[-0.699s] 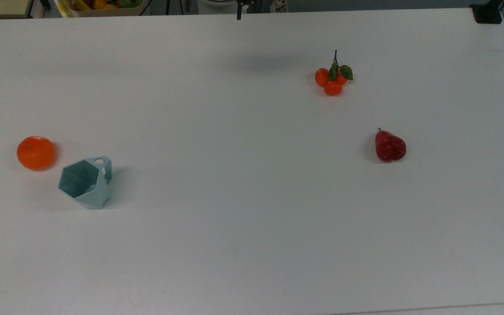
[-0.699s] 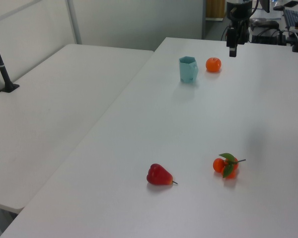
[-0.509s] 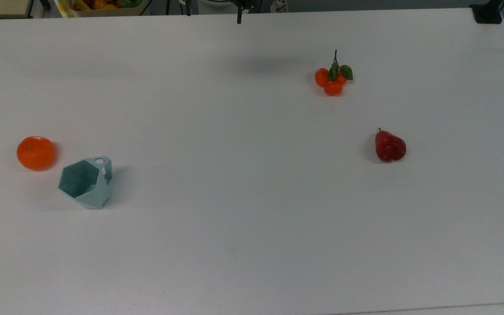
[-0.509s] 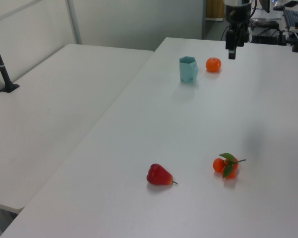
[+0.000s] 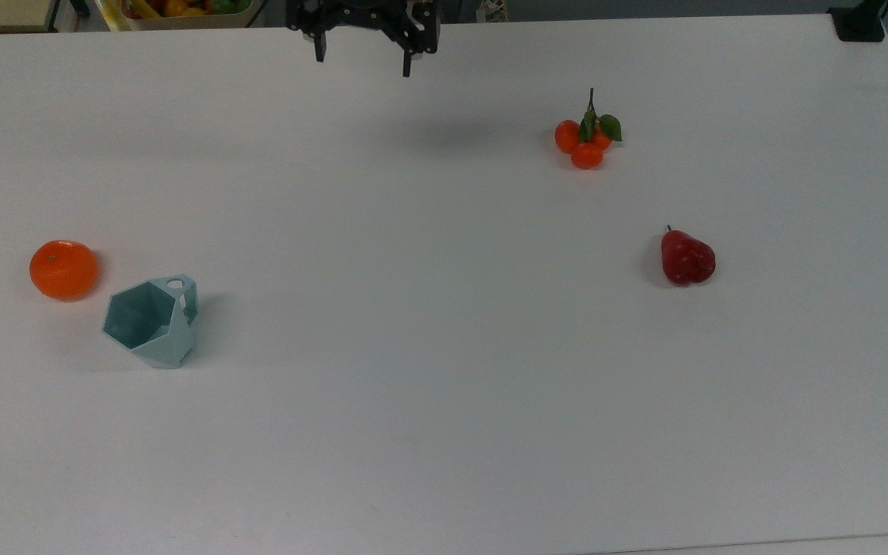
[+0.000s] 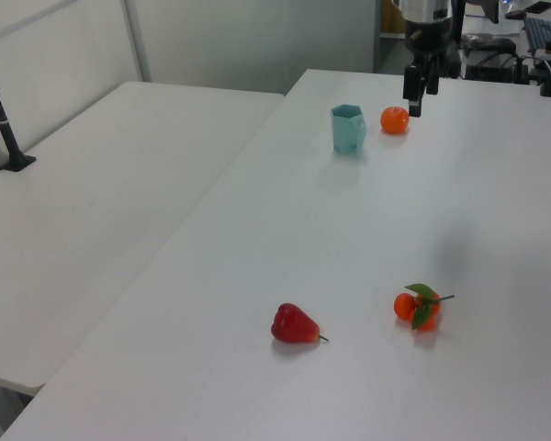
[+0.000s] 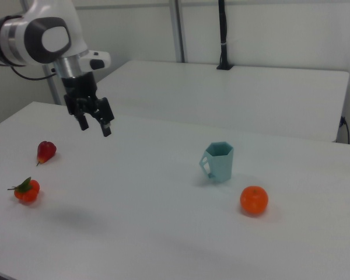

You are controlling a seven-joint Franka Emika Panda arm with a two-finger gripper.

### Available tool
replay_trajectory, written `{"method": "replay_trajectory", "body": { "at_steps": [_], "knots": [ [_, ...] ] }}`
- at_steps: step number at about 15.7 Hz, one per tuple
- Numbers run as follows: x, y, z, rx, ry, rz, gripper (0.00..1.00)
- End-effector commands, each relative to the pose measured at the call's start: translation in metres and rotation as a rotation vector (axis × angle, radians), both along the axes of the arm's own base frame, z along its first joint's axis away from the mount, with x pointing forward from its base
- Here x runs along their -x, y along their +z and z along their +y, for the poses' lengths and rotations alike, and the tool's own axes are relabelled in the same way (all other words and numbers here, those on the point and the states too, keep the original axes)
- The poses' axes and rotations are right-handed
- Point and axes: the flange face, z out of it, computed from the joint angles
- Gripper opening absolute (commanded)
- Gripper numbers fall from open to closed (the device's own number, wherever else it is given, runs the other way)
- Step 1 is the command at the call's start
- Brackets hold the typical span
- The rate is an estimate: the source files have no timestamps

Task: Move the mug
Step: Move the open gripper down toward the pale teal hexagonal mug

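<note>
Tabletop (image 5: 444,385) is white and mostly bare; nothing on it looks displaced, so the task reads as barely started. Arm (image 7: 38,38) hangs above the tabletop's far edge in the top view, well apart from everything it needs. Pincer (image 5: 363,58) points down, fingers spread wide, holding nothing, high off the surface in the right view (image 7: 94,122). The mug (image 5: 151,322) stands upright near the top view's left side, hexagonal rim open upward, small holed tab handle on the side facing the top view's upper right; untouched as far as I can judge. Orange (image 5: 63,269) sits just beside it, toward the top view's left, a small gap between the two. Red pear-shaped fruit (image 5: 687,258) and the small tangerine cluster with leaves (image 5: 587,139) are far off at the top view's right, out of the way. Left to do: cross to the mug, descend, grip, lift, relocate. Watch item: the orange being this close narrows finger clearance on that side.
</note>
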Motion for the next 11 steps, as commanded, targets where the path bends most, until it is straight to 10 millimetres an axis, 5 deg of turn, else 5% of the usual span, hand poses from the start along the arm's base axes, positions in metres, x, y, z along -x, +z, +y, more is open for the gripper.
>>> {"method": "replay_trajectory", "body": {
  "at_steps": [1, 4, 8, 11],
  "knots": [
    [-0.042, -0.013, -0.04, -0.01, -0.17, -0.075, 0.99],
    [-0.08, -0.038, -0.08, -0.016, -0.34, -0.146, 0.99],
    [-0.103, -0.07, -0.129, -0.023, -0.438, -0.22, 0.99],
    [-0.121, -0.122, -0.16, -0.024, -0.506, -0.249, 0.98]
  ]
}}
